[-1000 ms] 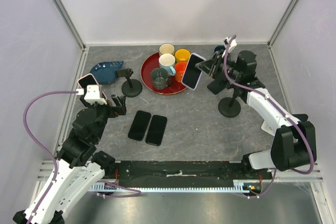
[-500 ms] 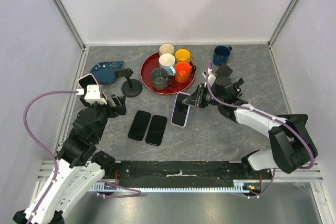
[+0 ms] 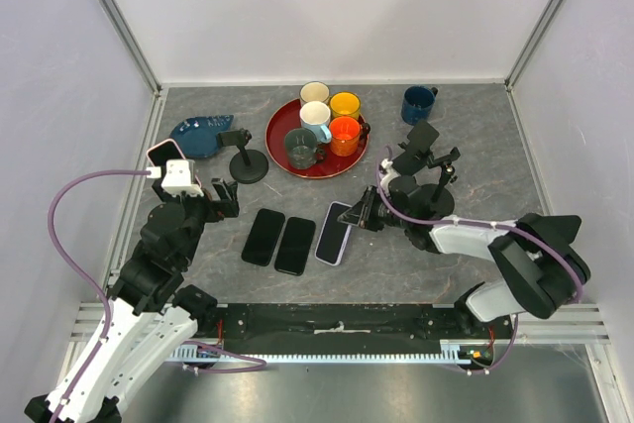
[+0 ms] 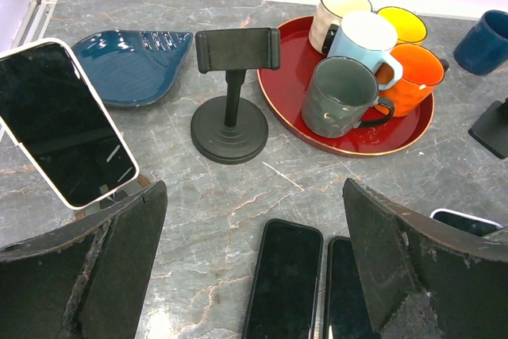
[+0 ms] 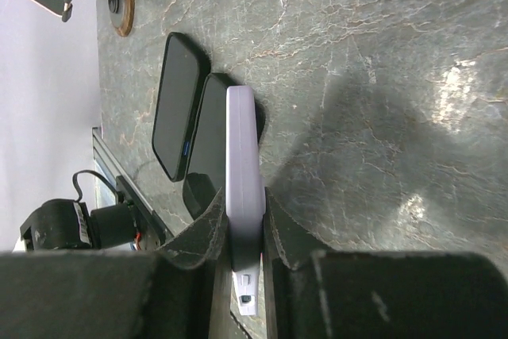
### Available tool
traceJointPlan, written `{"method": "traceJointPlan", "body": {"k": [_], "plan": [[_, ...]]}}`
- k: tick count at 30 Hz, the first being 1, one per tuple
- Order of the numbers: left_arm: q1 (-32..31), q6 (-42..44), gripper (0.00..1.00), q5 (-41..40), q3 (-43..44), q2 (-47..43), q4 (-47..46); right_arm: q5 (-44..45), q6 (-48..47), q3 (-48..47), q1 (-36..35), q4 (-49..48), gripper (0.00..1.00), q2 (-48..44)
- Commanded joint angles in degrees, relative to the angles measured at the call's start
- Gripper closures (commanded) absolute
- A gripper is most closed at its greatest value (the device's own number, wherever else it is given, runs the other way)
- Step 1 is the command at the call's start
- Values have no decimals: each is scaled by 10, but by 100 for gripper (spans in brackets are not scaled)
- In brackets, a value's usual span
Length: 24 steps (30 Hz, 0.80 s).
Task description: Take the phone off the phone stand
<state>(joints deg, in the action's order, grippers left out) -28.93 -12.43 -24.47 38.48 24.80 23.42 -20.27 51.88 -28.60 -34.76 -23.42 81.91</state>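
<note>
Red tray (image 3: 280, 126) with five mugs (image 3: 315, 114); right gripper (image 3: 365, 213) tight on phone (image 3: 333, 233), left gripper (image 4: 252, 196) agape.

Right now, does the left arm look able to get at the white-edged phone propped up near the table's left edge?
Probably yes: the left gripper is open, and the white-edged phone stands close by on its left with nothing between them.

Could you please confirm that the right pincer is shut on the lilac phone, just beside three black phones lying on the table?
Not quite: there are two black phones, not three, as the top external view shows. The right pincer is indeed shut on the lilac phone, just beside them.
</note>
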Motion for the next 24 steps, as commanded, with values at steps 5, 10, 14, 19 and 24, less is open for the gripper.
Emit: {"method": "traceJointPlan", "body": {"k": [5,10,14,19,24], "plan": [[5,-4,3,-9,-1,5,-25,5,82,-3,-45,-134,100,76],[5,-4,3,-8,-1,6,-25,8,89,-1,-64,-132,100,104],[5,-4,3,-7,-2,5,-25,8,79,-4,-63,-99,100,109],[5,-4,3,-6,-2,3,-24,17,67,0,-63,-54,100,99],[5,-4,3,-6,-2,2,-24,24,46,-3,-65,4,86,91]]}}
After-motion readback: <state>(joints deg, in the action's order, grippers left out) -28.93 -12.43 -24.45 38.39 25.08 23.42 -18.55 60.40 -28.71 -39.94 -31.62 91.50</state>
